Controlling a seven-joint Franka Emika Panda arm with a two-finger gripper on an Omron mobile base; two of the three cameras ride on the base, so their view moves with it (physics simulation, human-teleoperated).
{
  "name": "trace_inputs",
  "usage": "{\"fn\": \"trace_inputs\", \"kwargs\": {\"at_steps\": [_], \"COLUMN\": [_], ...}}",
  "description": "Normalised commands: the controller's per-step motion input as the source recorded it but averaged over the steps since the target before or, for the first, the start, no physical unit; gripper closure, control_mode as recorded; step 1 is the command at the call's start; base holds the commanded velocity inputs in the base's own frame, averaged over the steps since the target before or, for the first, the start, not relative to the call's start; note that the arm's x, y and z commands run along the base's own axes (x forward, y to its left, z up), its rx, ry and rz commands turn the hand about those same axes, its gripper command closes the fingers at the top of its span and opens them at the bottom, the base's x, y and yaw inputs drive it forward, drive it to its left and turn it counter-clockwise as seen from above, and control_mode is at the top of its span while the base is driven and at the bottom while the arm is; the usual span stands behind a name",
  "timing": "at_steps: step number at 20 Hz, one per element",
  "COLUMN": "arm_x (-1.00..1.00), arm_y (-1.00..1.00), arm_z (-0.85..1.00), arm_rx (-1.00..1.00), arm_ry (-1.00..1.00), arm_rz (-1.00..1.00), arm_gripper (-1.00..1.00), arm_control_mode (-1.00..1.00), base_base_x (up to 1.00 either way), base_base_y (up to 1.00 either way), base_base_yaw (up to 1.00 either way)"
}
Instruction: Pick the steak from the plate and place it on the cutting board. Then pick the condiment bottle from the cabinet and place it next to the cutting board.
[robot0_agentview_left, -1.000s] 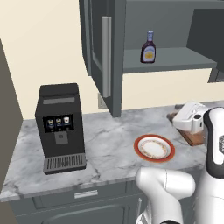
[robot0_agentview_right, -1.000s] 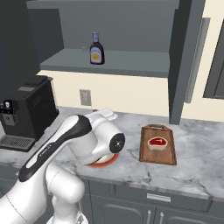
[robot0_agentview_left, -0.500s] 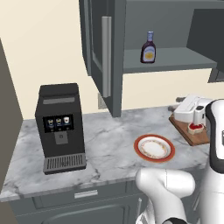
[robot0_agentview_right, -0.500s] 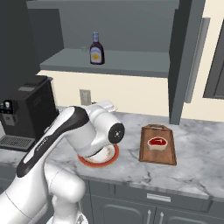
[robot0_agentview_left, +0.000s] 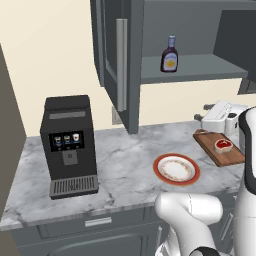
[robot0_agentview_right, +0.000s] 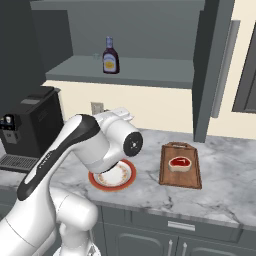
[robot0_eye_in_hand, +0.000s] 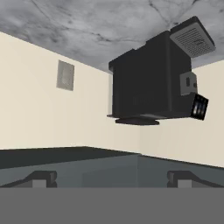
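The condiment bottle (robot0_agentview_left: 169, 54) stands upright on the grey shelf (robot0_agentview_right: 145, 74) of the open cabinet (robot0_agentview_left: 122, 60), high above the counter (robot0_agentview_left: 125, 165) and well apart from everything on it. Its long axis is vertical: the narrow neck and the bluish-purple cap point up, and the yellow-orange label faces out toward the room. It looks like a small, stiff bottle, probably light, with a smooth and maybe slippery surface; because it is tall and narrow, I think a careless push could tip it over on the shelf. The best place to take hold seems to be the wide body at the label, from the front, with the fingers on the two sides, and not the thin neck. The first part of the task looks done: the steak (robot0_agentview_right: 179, 163) lies flat on the cutting board (robot0_agentview_right: 180, 165), and the plate (robot0_agentview_right: 113, 176) beside the board is without meat. The board lies with its short handle toward the wall. In the hand view the two finger tips of the hand (robot0_eye_in_hand: 112, 179) stand wide apart with nothing between them, so it is open and holds nothing. That view is rolled over and looks toward the black coffee machine (robot0_agentview_left: 69, 145) and the wall, not yet toward the bottle.
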Motion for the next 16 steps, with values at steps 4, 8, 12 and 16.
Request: {"fn": "trace_inputs", "kwargs": {"at_steps": [4, 8, 12, 16], "arm_x": [-0.07, -0.06, -0.06, -0.03], "arm_y": [0.01, 0.04, 0.05, 0.07], "arm_z": [0.24, 0.22, 0.21, 0.20], "arm_rx": [0.00, 0.00, 0.00, 0.01], "arm_ry": [-0.01, -0.03, -0.04, -0.05], "arm_rz": [0.00, 0.00, 0.00, 0.00], "arm_gripper": [-1.00, -1.00, -1.00, -1.00], "arm_control_mode": [-1.00, -1.00, -1.00, -1.00], "base_base_x": [0.00, 0.00, 0.00, 0.00], "base_base_y": [0.00, 0.00, 0.00, 0.00], "base_base_yaw": [0.00, 0.00, 0.00, 0.00]}}
